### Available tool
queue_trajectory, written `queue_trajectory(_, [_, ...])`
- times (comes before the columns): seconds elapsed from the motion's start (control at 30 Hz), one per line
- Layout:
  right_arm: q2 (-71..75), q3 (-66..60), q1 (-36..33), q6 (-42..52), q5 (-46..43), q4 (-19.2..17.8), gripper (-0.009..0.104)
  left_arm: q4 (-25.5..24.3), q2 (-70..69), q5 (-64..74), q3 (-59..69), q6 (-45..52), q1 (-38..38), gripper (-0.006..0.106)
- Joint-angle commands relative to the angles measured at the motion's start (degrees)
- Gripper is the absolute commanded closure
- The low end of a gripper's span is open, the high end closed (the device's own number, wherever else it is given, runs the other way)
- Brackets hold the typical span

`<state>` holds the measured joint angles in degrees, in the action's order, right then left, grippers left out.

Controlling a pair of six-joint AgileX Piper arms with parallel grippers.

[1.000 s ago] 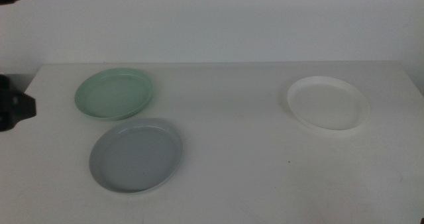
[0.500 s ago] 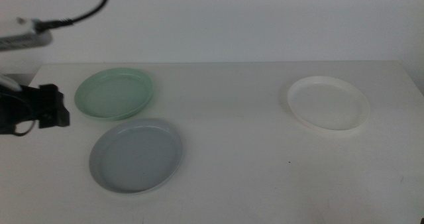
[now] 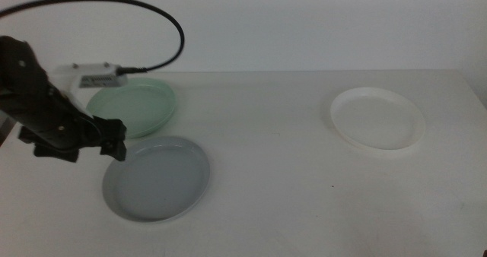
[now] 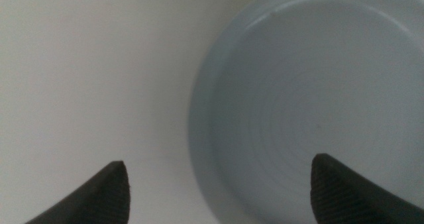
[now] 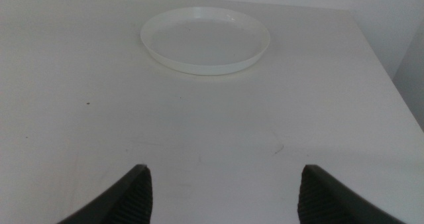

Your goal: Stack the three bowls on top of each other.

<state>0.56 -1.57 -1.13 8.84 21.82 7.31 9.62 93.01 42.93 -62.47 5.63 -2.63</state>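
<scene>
Black and jointed, my left arm comes in from the left edge of the middle view, and my left gripper (image 3: 114,145) hangs over the left rim of the grey bowl (image 3: 157,178). Its jaws stand wide apart; in the left wrist view one tip sits over bare table and the other over the grey bowl's floor, with that rim running between them. Nothing is grasped. A black cable (image 3: 144,14) loops from the arm across the upper left of the frame.

Just behind my arm, upper left, lies the mint green bowl (image 3: 141,105), partly covered by my wrist. It sits close to the grey bowl, which lies at lower left. Both rest flat, hollow side up; being round, they have no long axis to speak of.

Far to the right, upper right of the frame, the white bowl (image 3: 377,120) lies flat and alone on the white table (image 3: 289,188).

My right gripper (image 5: 222,184) waits with its jaws spread, the white bowl well ahead of it.
</scene>
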Motion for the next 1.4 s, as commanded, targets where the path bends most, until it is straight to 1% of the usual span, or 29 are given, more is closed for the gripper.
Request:
queue_trajectory(0.0, [1.56, 0.28, 0.39, 0.72, -3.51, -0.42, 0.039, 2.27, 0.88, -1.57, -2.68, 2.15, -0.21, 0.003])
queue_trajectory(0.13, [1.56, 0.28, 0.39, 0.72, -3.51, -0.42, 0.039, 3.38, 5.03, -1.90, -2.94, 3.78, -0.21, 0.004])
queue_trajectory(0.2, [1.56, 0.28, 0.39, 0.72, -3.51, -0.42, 0.039, 3.77, 6.47, -1.98, -2.94, 3.78, -0.21, 0.008])
queue_trajectory(0.27, [1.56, 0.28, 0.39, 0.72, -3.51, -0.42, 0.039, 4.17, 7.54, -1.98, -2.94, 3.78, -0.21, 0.016])
queue_trajectory(0.33, [1.56, 0.28, 0.39, 0.72, -3.51, -0.42, 0.039, 5.24, 8.57, -2.04, -2.94, 3.73, -0.21, 0.027])
queue_trajectory(0.43, [1.56, 0.28, 0.39, 0.72, -3.51, -0.42, 0.039, 6.58, 9.93, -2.32, -2.94, 3.73, -0.21, 0.050])
queue_trajectory(0.57, [1.56, 0.28, 0.39, 0.72, -3.51, -0.42, 0.039, 6.46, 10.83, -2.32, -2.94, 3.38, -0.21, 0.077])
queue_trajectory(0.67, [1.56, 0.28, 0.39, 0.72, -3.51, -0.42, 0.039, 6.10, 10.91, -2.01, -2.94, 3.38, -0.21, 0.101])
queue_trajectory(0.77, [1.56, 0.28, 0.39, 0.72, -3.51, -0.42, 0.039, 6.20, 9.84, -1.13, -2.94, 3.38, -0.21, 0.101])
queue_trajectory(0.87, [1.56, 0.28, 0.39, 0.72, -3.51, -0.42, 0.039, 7.43, 7.08, 0.07, -2.94, 3.24, -0.63, 0.101])
queue_trajectory(0.97, [1.56, 0.28, 0.39, 0.72, -3.51, -0.42, 0.039, 8.12, 2.97, 0.73, -2.94, 3.14, -2.49, 0.101])
queue_trajectory(1.13, [1.56, 0.28, 0.39, 0.72, -3.51, -0.42, 0.039, 8.09, -2.17, 1.03, -3.14, -0.86, -8.25, 0.101])
queue_trajectory(1.37, [1.56, 0.28, 0.39, 0.72, -3.51, -0.42, 0.039, 8.09, 1.18, 1.15, -6.31, -4.63, -18.36, 0.101])
